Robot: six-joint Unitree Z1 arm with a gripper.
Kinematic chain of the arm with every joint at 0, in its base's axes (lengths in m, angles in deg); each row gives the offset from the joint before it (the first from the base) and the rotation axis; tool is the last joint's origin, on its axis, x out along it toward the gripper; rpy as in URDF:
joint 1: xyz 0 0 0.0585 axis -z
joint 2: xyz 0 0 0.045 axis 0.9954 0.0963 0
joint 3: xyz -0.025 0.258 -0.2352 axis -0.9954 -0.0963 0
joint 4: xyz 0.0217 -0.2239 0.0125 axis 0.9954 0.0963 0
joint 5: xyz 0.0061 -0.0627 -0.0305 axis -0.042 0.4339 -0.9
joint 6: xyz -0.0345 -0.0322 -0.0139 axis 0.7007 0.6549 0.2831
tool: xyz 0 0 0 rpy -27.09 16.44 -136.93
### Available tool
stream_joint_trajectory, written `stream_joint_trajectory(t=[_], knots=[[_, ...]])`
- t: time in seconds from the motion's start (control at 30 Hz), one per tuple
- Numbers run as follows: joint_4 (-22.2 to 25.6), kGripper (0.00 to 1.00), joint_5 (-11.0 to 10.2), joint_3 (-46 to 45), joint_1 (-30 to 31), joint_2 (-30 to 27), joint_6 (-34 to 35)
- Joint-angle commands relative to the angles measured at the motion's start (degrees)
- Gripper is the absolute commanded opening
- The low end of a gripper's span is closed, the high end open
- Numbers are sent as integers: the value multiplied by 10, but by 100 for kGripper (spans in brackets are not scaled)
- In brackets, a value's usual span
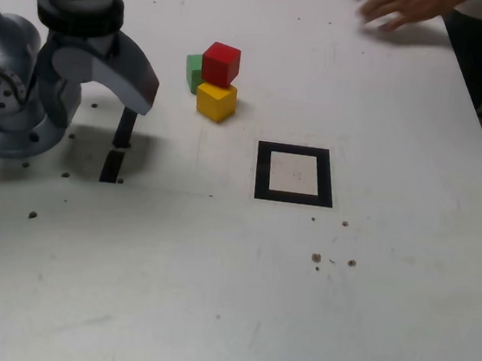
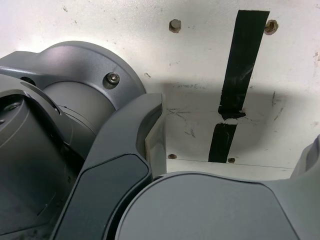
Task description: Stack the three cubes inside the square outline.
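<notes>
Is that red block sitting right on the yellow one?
Touching. In the exterior view the red cube rests partly on the yellow cube's top, with no gap between them.

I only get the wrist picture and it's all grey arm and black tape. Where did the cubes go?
Observer: The red cube sits on top of the yellow cube and green cube, clustered on the table.
Operator: Are they in the square?
Observer: No. The square outline holds nothing; the cubes lie beyond it, toward the exterior view's left.
Operator: Anybody around?
Observer: A hand rests at the table's far edge.
</notes>
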Motion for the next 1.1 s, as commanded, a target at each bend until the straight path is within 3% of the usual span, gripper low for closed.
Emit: stream_joint_trajectory(t=[0.0, 0.23, 0.37, 0.57, 0.73, 0.97, 1.07], knots=[[1, 99, 1, -1, -2, -3, -1], [7, 99, 0, 6, -2, -4, -1], [36, 99, -8, 37, -2, -9, -1], [141, 99, -48, 177, -2, -5, -22], [209, 100, -65, 301, -2, 21, -67], [249, 100, -105, 418, -9, 100, -134], [251, 100, -112, 445, -30, 134, -166]])
